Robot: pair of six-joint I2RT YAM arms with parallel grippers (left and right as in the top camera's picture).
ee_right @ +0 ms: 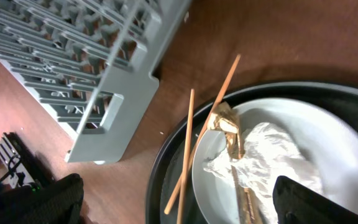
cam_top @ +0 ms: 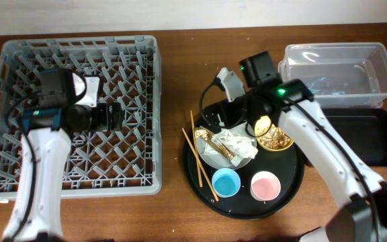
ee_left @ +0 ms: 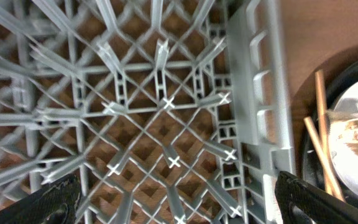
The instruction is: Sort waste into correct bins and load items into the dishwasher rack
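Note:
The grey dishwasher rack [cam_top: 19,81] stands at the left. My left gripper [cam_top: 116,115] hovers open and empty over its pegs [ee_left: 166,102], its fingers apart [ee_left: 179,205]. My right gripper [cam_top: 226,121] is open and empty above the pale grey plate [cam_top: 210,156], fingers apart [ee_right: 179,202]. The plate [ee_right: 328,124] holds crumpled white tissue [ee_right: 266,146] and a gold-brown wrapper [ee_right: 227,124]. Two chopsticks [cam_top: 200,158] lean on the round tray's left edge [ee_right: 188,149]. The yellow bowl [cam_top: 275,140] holds gold-brown scraps. The blue cup [cam_top: 226,182] and pink cup [cam_top: 265,185] stand in front.
The plate, bowl and cups sit on a large round black tray [cam_top: 287,195]. A clear tub [cam_top: 338,54] stands at the back right, with a shallow black rectangular tray [cam_top: 365,138] in front of it. The rack's near corner [ee_right: 104,124] lies left of the round tray.

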